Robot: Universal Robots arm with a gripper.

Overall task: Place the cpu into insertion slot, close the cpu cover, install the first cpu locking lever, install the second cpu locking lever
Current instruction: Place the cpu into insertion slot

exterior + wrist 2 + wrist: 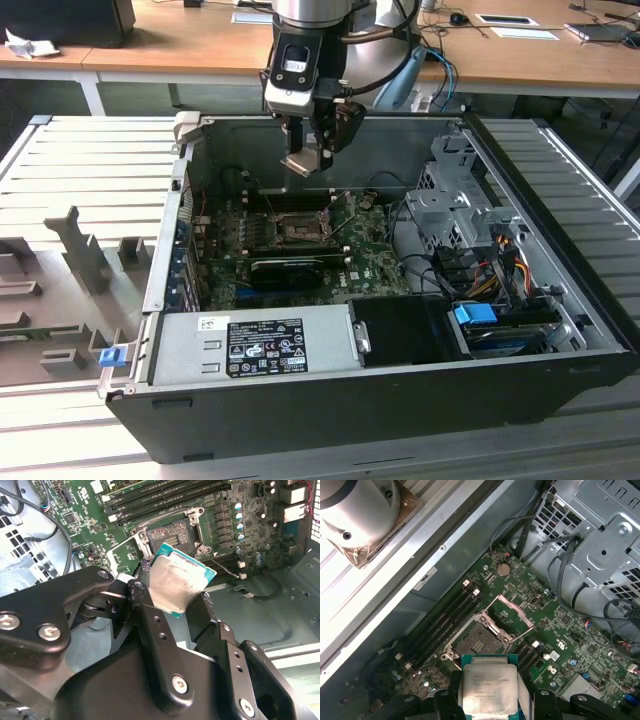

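One of four steps is in hand, placing the chip. The gripper [175, 592] is clamped on the cpu [180, 582] by two edges and holds it up in the air, looking a bit tilted. Beyond it the insertion slot [477, 639] sits bare on the motherboard [560, 630], with the cpu cover [516, 609] swung open. I reckon seating it needs the chip level and square to the rim. Memory sticks [445, 625] crowd one side, cables [565, 565] the other, and the case wall [400, 150] is farther out.
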